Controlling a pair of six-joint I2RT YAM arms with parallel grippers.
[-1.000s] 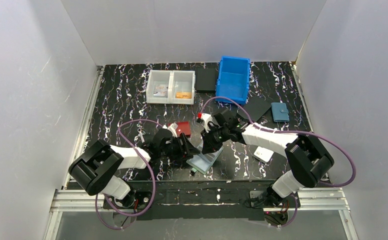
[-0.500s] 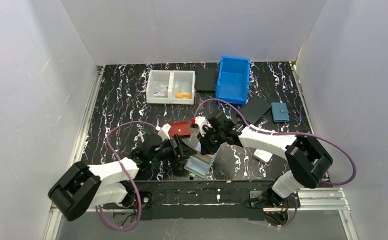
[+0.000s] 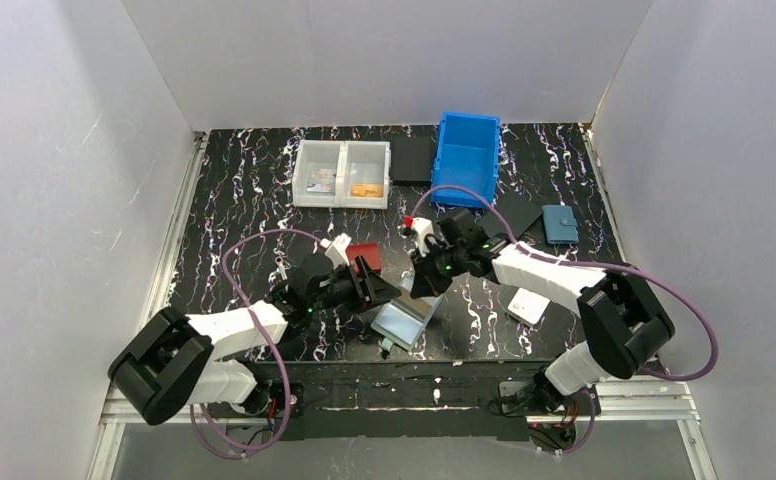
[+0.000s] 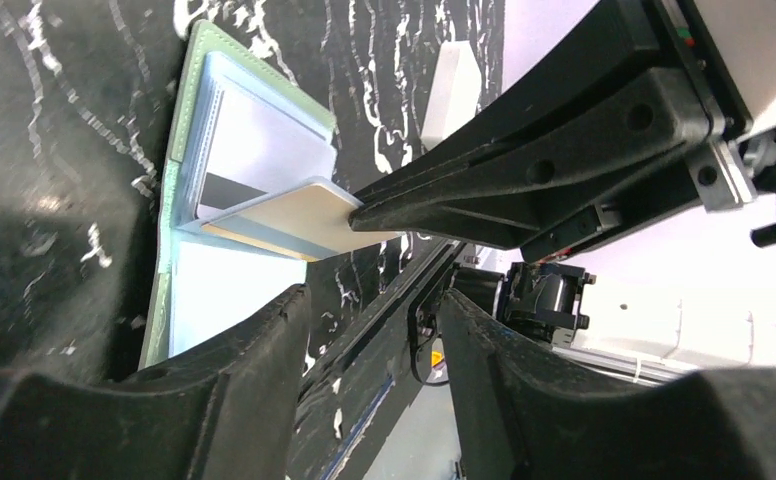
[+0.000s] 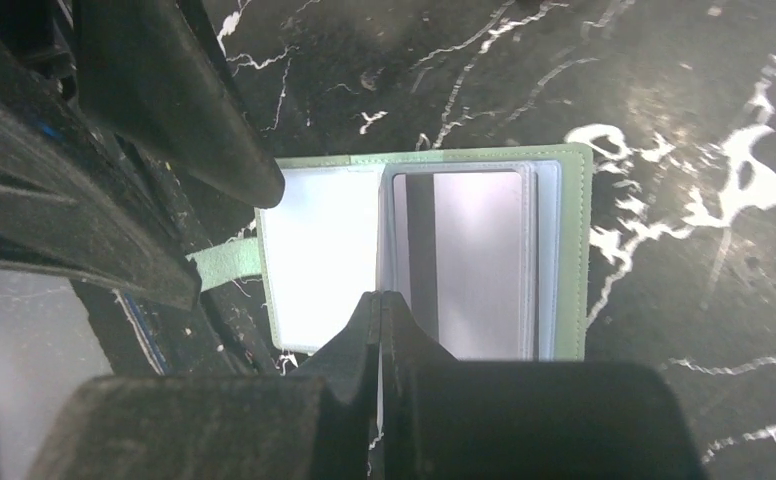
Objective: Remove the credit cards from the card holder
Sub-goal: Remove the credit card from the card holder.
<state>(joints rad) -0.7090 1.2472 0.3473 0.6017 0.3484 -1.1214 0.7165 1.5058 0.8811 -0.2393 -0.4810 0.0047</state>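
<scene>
Turning a page of the card holder is the step in hand. The sage-green card holder (image 3: 404, 320) lies open and flat on the desk (image 3: 244, 200), near its front edge and between the two arms. The right fingers (image 4: 364, 213) are pressed together on the edge of a clear sleeve page with a cream card (image 4: 289, 218) in it. That page stands tilted up off the open holder. Its far edge is bound to the holder's spine. A striped card (image 5: 464, 260), pale with a dark band, sits in the clear sleeve underneath. The left fingers (image 3: 382, 290) are apart and hold nothing, hovering just beside the holder's empty leaf; I cannot tell whether a tip touches it.

To do this well, the page should be swung over in an arc about the holder's spine, so the holder is not dragged upward. Only a narrow strip is pinched, so the grip needs to stay firm and the motion slow. The left fingers would best press the free leaf down, so the holder neither lifts nor slides. It is worth watching that the striped card does not ride up with the turning page.
</scene>
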